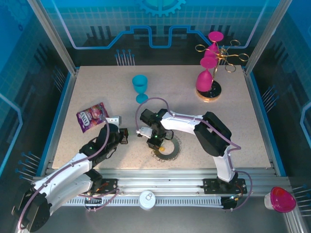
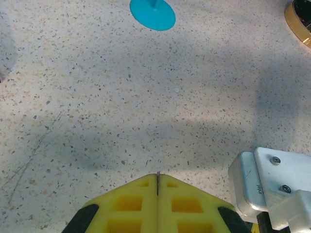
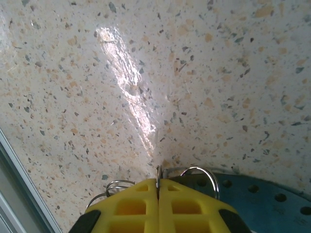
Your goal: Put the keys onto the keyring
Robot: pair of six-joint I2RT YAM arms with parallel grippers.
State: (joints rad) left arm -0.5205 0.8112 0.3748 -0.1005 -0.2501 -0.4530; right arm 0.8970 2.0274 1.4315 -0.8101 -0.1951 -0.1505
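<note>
Claws both sit shut. Your left claw (image 2: pixel 158 180) holds nothing above speckled stone (image 2: pixel 146 97). Your right claw (image 3: pixel 159 183) noses the keys (image 1: pixel 157 144) at ten o'clock on the frilly dark keyring (image 1: pixel 170 156); whether it pinches their thin wire loops (image 3: pixel 199 167), you cannot tell. Lift slowly and confirm before threading.

A beige surface (image 1: pixel 97 92) flecked with grey and tan speckles carries a turquoise goblet (image 1: pixel 140 87), magenta goblets (image 1: pixel 205 81) on a gold rack (image 1: pixel 224 56), and a purple snack bag (image 1: pixel 91 116) with multicoloured print. The keyring (image 1: pixel 171 155) is dark grey with a frilly edge. The left arm (image 1: pixel 68 170) and right arm (image 1: pixel 184 124) are white with black joints. The left end effector (image 2: pixel 158 178) and right end effector (image 3: pixel 158 183) have bright yellow pads. Silver wire loops (image 3: pixel 199 175) gleam nearby. The blue back panels (image 1: pixel 160 19) bear a pale grid.
</note>
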